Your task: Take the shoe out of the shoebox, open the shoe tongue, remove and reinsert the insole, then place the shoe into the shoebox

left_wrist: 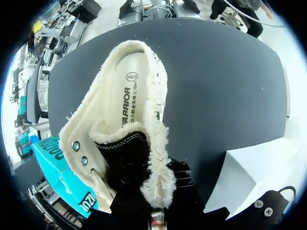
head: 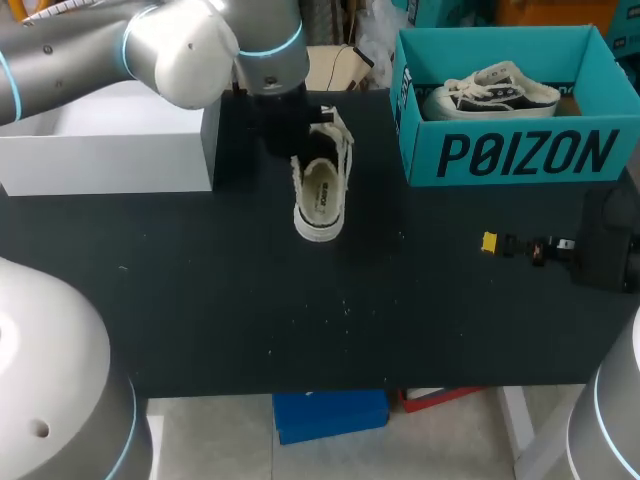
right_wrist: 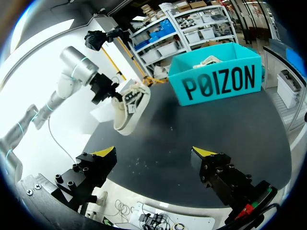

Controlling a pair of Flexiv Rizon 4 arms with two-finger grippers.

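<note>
A cream shoe with fleece lining is held up over mid-table, heel toward the front edge. My left gripper comes in from the back left and is shut on the shoe's tongue end. In the left wrist view the printed insole lies inside the shoe, and the black tongue sits just ahead of the left gripper. From the right wrist view the shoe is tilted. My right gripper is open and empty, raised at the table's right side. The teal shoebox stands at the back right.
A second shoe lies inside the shoebox. A white box stands at the back left, close beside the left arm. The black tabletop is bare between the shoe and its front edge.
</note>
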